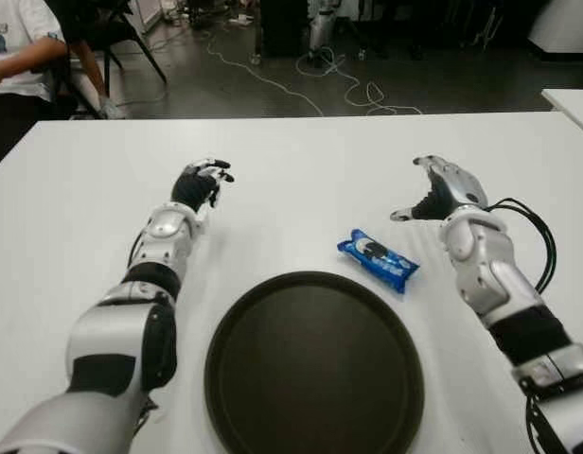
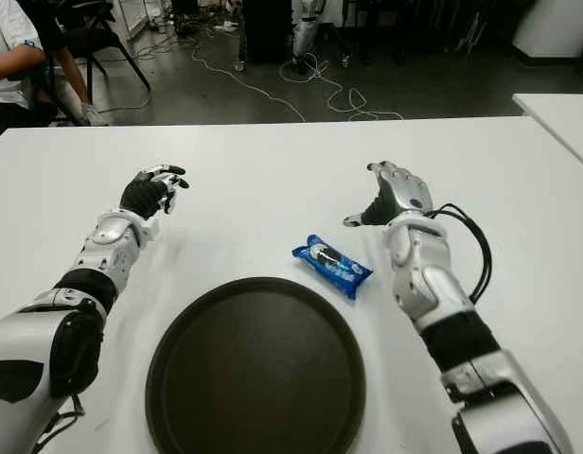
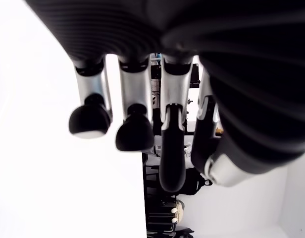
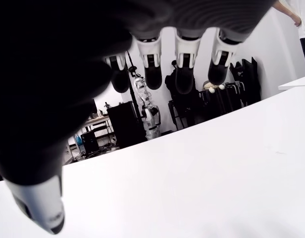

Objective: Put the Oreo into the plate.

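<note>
White table fills most of what we see from the head, its far edge running straight across the top of the scene and a second white table's corner showing past a gap at the far right. Beyond the far edge lies dark floor with loose cables, and a person's arm and white shirt sit at the far left corner.

We find the Oreo packet lying flat on the table, a blue wrapper with a cookie picture; its lettering is too small for us to read. It sits just beyond the far right rim of the round dark plate, close to it but apart, and nothing lies in the plate. The plate's near edge runs out of view at the bottom.

Our right hand is beyond and to the right of the packet, near it but not touching, fingers loosely spread with the thumb pointing toward the middle; its wrist view shows the fingertips apart over bare table, holding nothing. Our left hand shows well to the left of the packet and beyond the plate, fingers slightly curled and separate, empty too. Bare table lies between the two hands and around the packet.
</note>
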